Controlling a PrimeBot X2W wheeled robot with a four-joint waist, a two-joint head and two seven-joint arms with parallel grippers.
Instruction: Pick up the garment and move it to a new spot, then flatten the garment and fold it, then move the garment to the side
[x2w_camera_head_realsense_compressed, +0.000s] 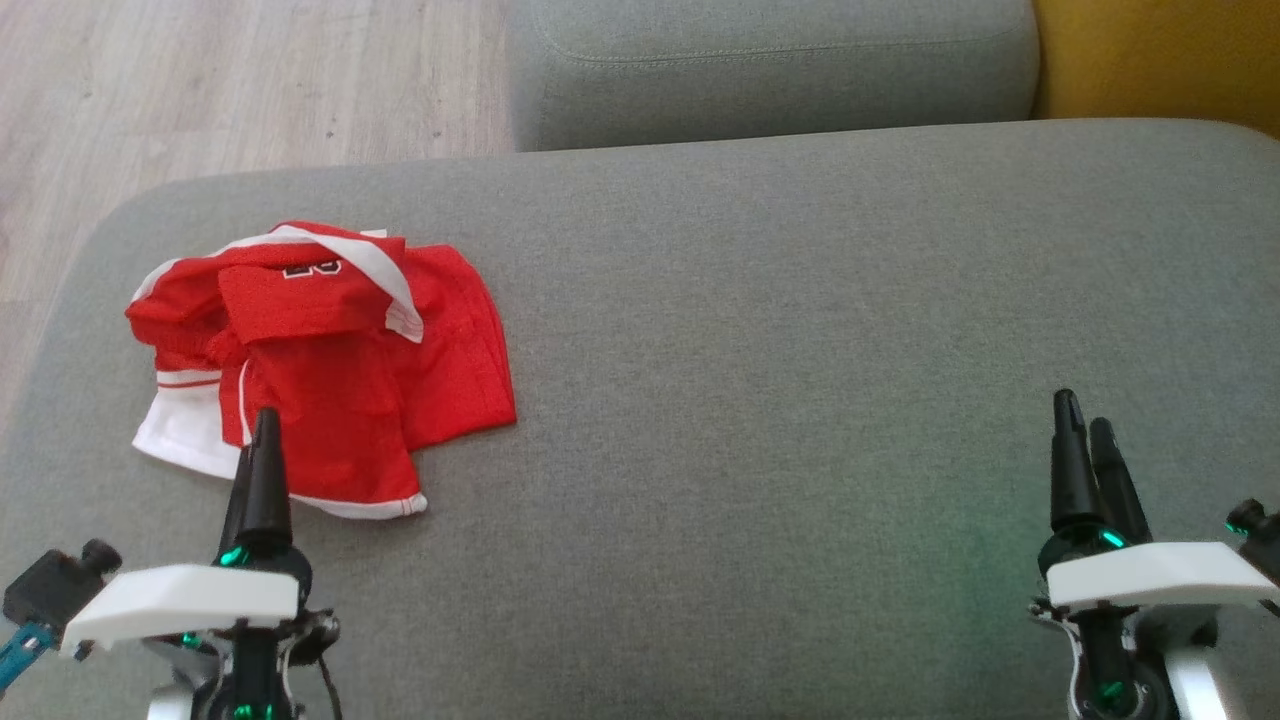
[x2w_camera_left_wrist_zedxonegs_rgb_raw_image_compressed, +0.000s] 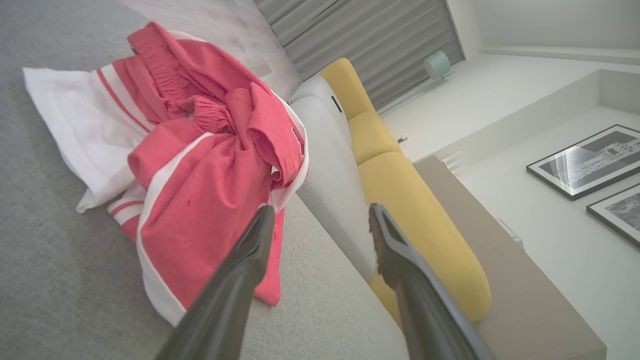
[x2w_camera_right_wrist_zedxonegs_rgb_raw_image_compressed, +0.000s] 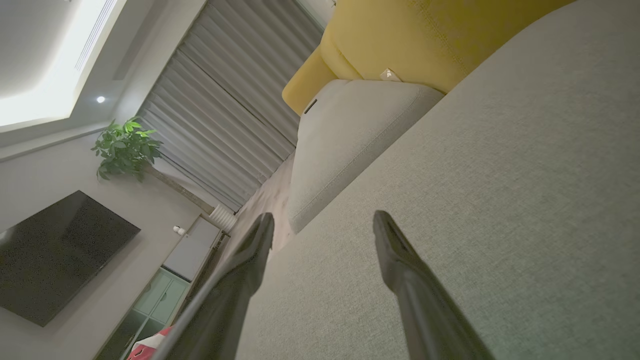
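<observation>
A crumpled red garment with white trim lies bunched on the left part of the grey sofa seat. My left gripper hovers at the garment's near edge, open and holding nothing. In the left wrist view the garment lies just beyond and left of the left gripper, whose fingers stand wide apart. My right gripper is far off at the lower right over bare cushion, open and empty. The right wrist view has the right gripper with spread fingers above the grey fabric.
A second grey cushion sits behind the seat, with a yellow cushion at the far right. Wooden floor lies beyond the seat's rounded left edge. The broad middle and right of the seat is bare fabric.
</observation>
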